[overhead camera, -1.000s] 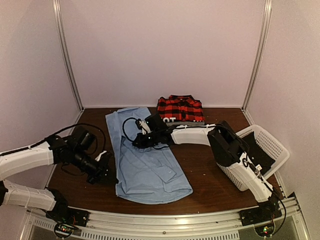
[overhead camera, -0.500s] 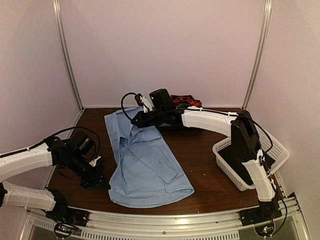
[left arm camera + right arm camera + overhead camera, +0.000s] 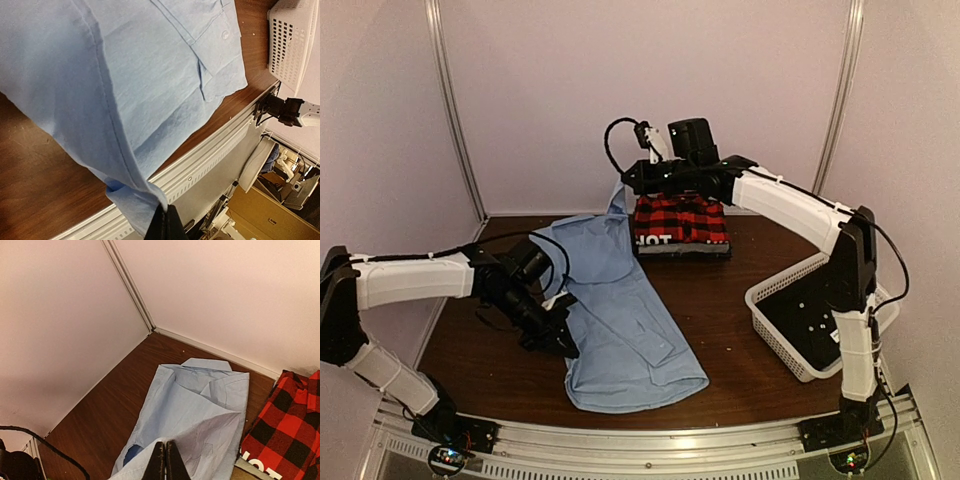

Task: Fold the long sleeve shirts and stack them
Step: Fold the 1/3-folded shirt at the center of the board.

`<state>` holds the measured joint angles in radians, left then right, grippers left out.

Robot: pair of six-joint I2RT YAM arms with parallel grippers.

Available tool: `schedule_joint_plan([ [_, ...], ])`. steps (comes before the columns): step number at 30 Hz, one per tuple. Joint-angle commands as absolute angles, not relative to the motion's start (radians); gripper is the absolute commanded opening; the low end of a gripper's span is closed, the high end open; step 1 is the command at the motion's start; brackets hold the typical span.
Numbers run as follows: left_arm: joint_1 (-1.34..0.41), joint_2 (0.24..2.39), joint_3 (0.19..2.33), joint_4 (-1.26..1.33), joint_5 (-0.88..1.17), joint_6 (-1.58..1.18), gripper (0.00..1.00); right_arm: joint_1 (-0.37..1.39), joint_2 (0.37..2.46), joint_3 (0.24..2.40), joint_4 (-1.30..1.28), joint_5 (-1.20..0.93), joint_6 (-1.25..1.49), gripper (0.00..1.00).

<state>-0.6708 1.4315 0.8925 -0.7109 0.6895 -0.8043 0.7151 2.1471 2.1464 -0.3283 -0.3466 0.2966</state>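
Top external view: left fingers (image 3: 162, 227) and right fingers (image 3: 159, 462) each pinch the light blue shirt (image 3: 620, 310), limp, light cloth sagging between; seamed edges look the surest holds.

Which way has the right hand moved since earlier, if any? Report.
Yes. The right hand rose from before the plaid shirt to above its left edge.

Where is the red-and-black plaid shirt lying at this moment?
In the top view, the plaid shirt lies folded at the back of the table, right of centre, beside the light blue shirt's lifted edge.
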Motion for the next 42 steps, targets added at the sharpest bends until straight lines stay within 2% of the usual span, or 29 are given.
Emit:
schedule_joint_plan([
  [1, -0.691, 1.464, 0.898, -0.625, 0.742, -0.765, 0.0, 0.699, 2.053, 2.072, -0.353, -0.269, 0.263, 0.0],
  [11, -0.72, 1.521, 0.908, -0.591, 0.77, -0.747, 0.0, 0.596, 1.935, 1.956, -0.328, -0.215, 0.295, 0.0],
  [28, -0.738, 1.543, 0.91, -0.577, 0.798, -0.734, 0.0, 0.549, 1.824, 1.821, -0.282, -0.183, 0.319, 0.0],
  [34, -0.738, 1.549, 0.908, -0.569, 0.791, -0.731, 0.04, 0.545, 1.76, 1.739, -0.261, -0.17, 0.321, 0.0],
  [37, -0.738, 1.559, 0.911, -0.548, 0.805, -0.734, 0.1, 0.536, 1.736, 1.702, -0.247, -0.158, 0.324, 0.0],
  [42, -0.738, 1.568, 0.95, -0.542, 0.79, -0.727, 0.34, 0.53, 1.753, 1.694, -0.25, -0.22, 0.333, 0.0],
])
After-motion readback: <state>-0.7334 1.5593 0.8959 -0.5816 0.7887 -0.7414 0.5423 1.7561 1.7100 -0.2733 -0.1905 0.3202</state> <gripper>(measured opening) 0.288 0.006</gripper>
